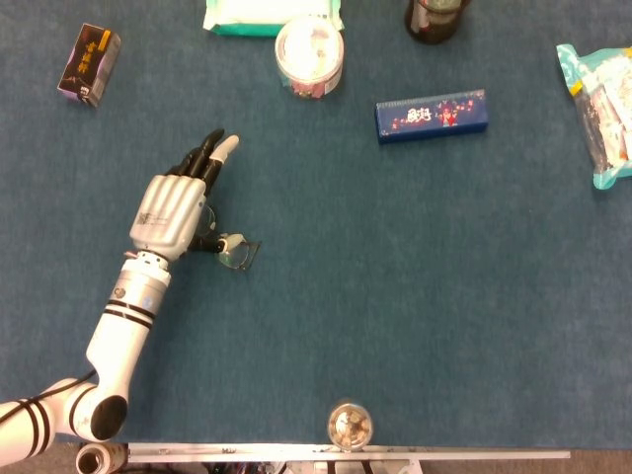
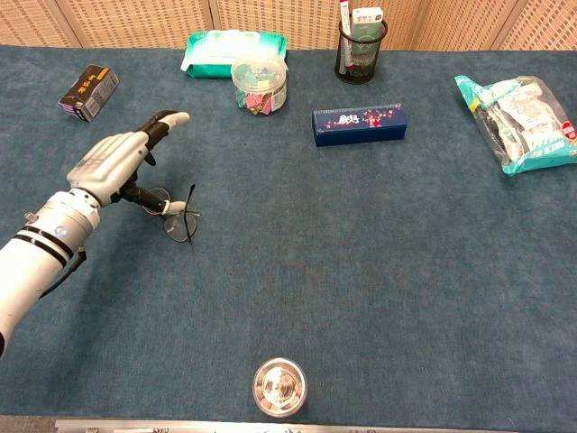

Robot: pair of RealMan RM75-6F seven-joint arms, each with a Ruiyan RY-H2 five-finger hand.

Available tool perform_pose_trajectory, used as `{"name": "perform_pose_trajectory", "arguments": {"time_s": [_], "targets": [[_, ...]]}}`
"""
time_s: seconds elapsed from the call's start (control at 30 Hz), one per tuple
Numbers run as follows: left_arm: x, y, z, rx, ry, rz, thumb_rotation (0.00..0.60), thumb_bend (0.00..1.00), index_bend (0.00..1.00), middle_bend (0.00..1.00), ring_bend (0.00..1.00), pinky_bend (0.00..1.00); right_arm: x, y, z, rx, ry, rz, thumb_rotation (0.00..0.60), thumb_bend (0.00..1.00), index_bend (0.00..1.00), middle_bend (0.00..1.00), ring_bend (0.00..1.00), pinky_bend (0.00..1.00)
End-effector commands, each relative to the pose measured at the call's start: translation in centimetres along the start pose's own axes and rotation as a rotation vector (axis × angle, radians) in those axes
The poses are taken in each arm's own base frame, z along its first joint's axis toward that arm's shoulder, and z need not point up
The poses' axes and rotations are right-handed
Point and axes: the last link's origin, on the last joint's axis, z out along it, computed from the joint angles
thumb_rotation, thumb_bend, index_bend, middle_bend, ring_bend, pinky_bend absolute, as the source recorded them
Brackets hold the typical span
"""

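So the whole thing sits on a counter (image 2: 379, 289) covered in blue felt, and the biggest thing moving on it is the robot's left arm, coming in from the near left corner. The left hand (image 2: 115, 162) hovers palm-down over a pair of eyeglasses (image 2: 176, 216) lying left of centre, fingers stretched out flat and pointing toward the far edge, thumb tucked down right at the glasses' bridge. From the head view the hand (image 1: 176, 205) covers one lens while the other lens (image 1: 237, 256) pokes out beside the thumb, so it's touching or just about touching them, not gripping anything I can see. Over by the right edge there's a teal snack bag (image 2: 518, 122). Along the far edge: a green wipes pack (image 2: 230, 42), a round clear tub (image 2: 260, 86) in front of it, and a black pen cup (image 2: 361, 45). A long dark blue box (image 2: 359, 124) lies near the tub, a small dark box (image 2: 88, 91) sits at the far left corner, and a little metal cup (image 2: 279, 386) is at the near edge.
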Motion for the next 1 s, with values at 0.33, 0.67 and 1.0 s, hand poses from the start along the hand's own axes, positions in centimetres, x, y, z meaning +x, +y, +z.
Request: {"name": "perform_pose_trajectory", "arguments": {"time_s": [0.33,0.67,1.0], "targets": [[-0.9,-0.2,-0.3,0.009,-0.024,-0.013,0.600,0.04,0.00,0.00,0.13,0.32,0.0,0.0,-0.2,-0.004,-0.003,0.002,0.600,0.22,0.43,0.39,0.34,0.58],[-1.5,-0.1,-0.1,0.001,-0.040,-0.015,0.600,0.04,0.00,0.00,0.13,0.32,0.0,-0.1,-0.4,-0.007,0.000,0.002,0.600,0.22,0.43,0.39,0.34,0.58],[-1.6,-0.3,-0.1,0.012,-0.042,-0.014,0.600,0.04,0.00,0.00,0.13,0.32,-0.2,0.0,-0.4,-0.009,-0.007,0.009,0.600,0.22,0.43,0.39,0.34,0.58]]}}
